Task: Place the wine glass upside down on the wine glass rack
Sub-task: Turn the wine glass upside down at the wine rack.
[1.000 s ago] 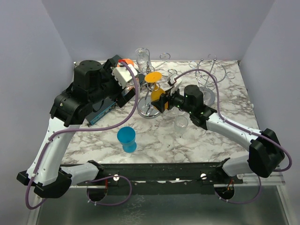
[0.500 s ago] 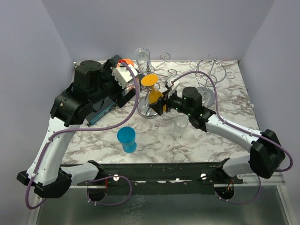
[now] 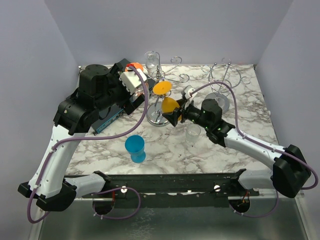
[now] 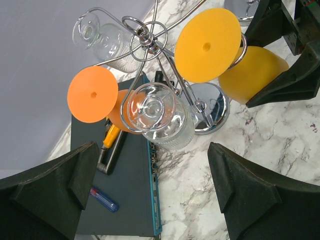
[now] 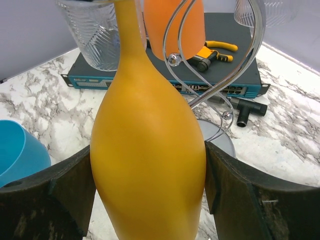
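Observation:
A yellow wine glass hangs foot-up at the chrome wine glass rack, its round foot up against a wire hook. My right gripper is shut on its bowl, with one finger pressed to each side, as the top view also shows for the right gripper. My left gripper hovers open above the rack with nothing between its fingers. On other hooks of the rack hang an orange glass and two clear glasses.
A dark box with a teal edge holding tools lies left of the rack base. A blue cup and a clear tumbler stand nearer. A second wire rack stands at the back right.
My right arm has shifted toward the near right with the yellow glass in it, and the glass's foot has moved slightly nearer. The left arm has not moved.

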You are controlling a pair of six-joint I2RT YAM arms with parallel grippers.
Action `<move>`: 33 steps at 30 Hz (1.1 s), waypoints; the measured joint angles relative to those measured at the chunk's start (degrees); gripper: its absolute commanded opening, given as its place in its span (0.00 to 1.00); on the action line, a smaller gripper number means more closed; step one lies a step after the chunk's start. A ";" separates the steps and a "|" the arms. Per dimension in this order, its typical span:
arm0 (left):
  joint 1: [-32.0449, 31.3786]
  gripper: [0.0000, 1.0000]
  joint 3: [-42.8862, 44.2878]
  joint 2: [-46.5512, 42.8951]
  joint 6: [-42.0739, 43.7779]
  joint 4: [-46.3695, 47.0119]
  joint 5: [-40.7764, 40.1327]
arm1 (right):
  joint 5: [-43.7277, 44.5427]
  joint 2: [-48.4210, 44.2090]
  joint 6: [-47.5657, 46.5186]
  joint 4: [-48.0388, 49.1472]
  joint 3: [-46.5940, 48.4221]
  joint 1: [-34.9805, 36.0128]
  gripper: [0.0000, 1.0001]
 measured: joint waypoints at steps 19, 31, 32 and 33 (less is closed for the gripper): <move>0.00 0.99 0.00 0.00 0.00 0.00 -0.31 | 0.07 2.58 -1.92 11.15 -3.45 0.00 0.63; 0.00 0.99 0.00 0.00 0.09 0.00 -0.72 | 0.28 4.09 -6.45 17.49 -4.79 0.00 0.64; 0.00 0.99 0.00 0.00 0.11 0.00 -0.72 | 0.42 4.02 -6.45 17.84 -5.25 0.00 0.64; 0.00 0.99 0.00 0.00 0.20 0.00 -0.72 | 0.63 3.91 -6.38 18.34 -5.77 0.00 0.64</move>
